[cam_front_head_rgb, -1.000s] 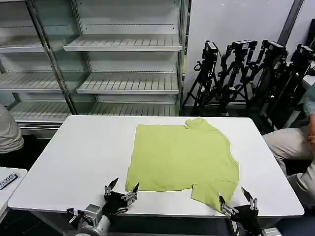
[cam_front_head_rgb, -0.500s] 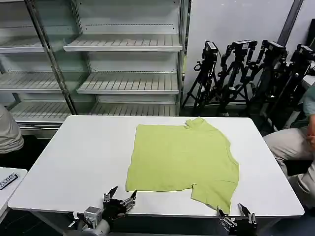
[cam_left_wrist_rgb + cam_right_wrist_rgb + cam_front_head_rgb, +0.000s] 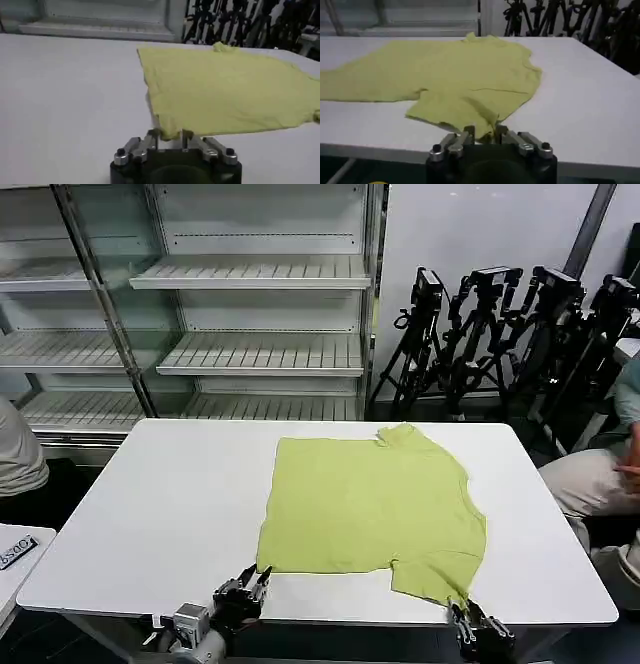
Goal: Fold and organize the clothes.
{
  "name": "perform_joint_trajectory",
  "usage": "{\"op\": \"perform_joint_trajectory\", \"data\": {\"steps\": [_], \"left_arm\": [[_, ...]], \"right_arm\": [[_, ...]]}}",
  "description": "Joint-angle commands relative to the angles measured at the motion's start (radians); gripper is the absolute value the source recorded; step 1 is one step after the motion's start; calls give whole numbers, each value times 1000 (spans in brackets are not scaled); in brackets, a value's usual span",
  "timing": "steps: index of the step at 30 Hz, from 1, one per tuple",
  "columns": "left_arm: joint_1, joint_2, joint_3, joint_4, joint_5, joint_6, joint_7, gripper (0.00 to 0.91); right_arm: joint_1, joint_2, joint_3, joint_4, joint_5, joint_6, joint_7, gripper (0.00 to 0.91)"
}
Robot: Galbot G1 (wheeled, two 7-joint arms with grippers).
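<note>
1. Head view. A thin, soft lime-green short-sleeved cotton T-shirt [image 3: 372,509] lies mostly flat, centre to right of centre in the frame, on the white rectangular worktop [image 3: 150,504]. Its collar points to the right and one sleeve lies folded towards the lower right. The left claw [image 3: 243,588] sits at the lower left of the frame, at the shirt's near-left hem corner. The right claw [image 3: 470,621] sits at the lower right, at the tip of the near sleeve. Both come in low from the near edge, probably so that each takes one corner for a fold away from the robot.

2. Left wrist view. The left claw [image 3: 170,136], at bottom centre, has its fingers narrowed around the hem corner of the T-shirt [image 3: 225,92]. The cloth lies between the tips, apparently pinched.

3. Right wrist view. The right claw [image 3: 483,132], at bottom centre, has its fingers drawn close about the sleeve edge of the T-shirt [image 3: 455,75], seemingly pinching it. Fabric this thin could slip from so slight a hold.
</note>
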Motion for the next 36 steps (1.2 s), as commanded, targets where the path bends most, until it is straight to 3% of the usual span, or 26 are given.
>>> {"op": "perform_joint_trajectory", "data": {"steps": [1, 11, 19, 35, 36], "left_arm": [[-10, 1, 0, -16, 0, 3, 20, 10], [-285, -33, 21, 75, -38, 4, 44, 10], [-453, -72, 34, 228, -107, 3, 22, 10], [-551, -83, 48, 404, -147, 4, 33, 20], [-553, -84, 50, 406, -147, 4, 33, 907]], "right_arm": [[16, 5, 1, 1, 5, 6, -1, 0], [327, -20, 11, -44, 37, -88, -10, 0], [609, -35, -52, -219, 29, -132, 0, 0], [768, -22, -148, -416, -54, -143, -16, 0], [770, -21, -148, -421, -56, -143, -16, 715]]}}
